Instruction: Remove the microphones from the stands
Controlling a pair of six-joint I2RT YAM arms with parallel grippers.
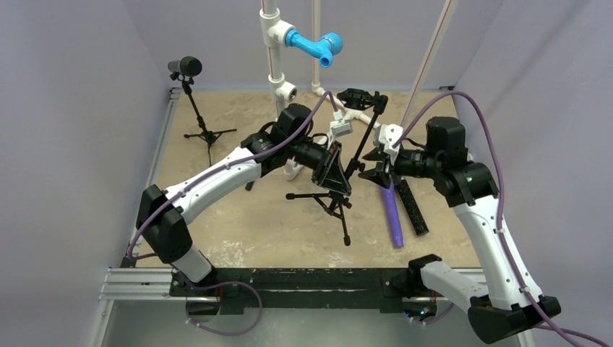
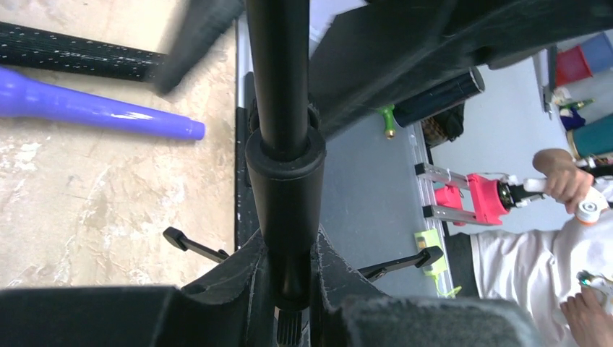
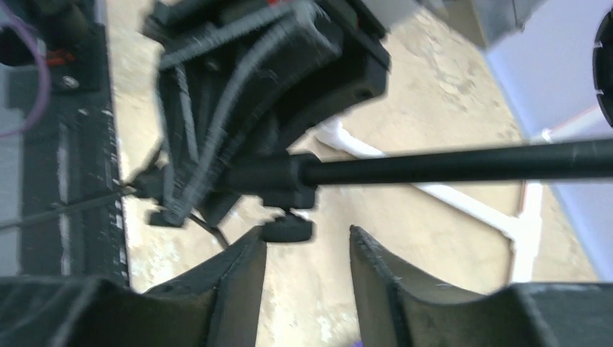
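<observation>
On my bench [image 1: 238, 231] the left arm [image 1: 217, 177] reaches to the middle. The left jaws are clamped on the pole of a tilted tripod microphone stand [image 1: 365, 137], just below its collar [image 2: 285, 163]. The right arm [image 1: 481, 217] comes in from the other side. The right jaws stand apart with nothing gripped, and the pole crosses just ahead of them. A purple microphone [image 1: 392, 213] lies flat on the bench near the right jaws, beside a black textured bar [image 1: 413, 208]. I cannot tell whether the stand's top clip [image 1: 359, 95] holds anything. A small knob [image 3: 289, 229] sits at the tips of the right jaws.
</observation>
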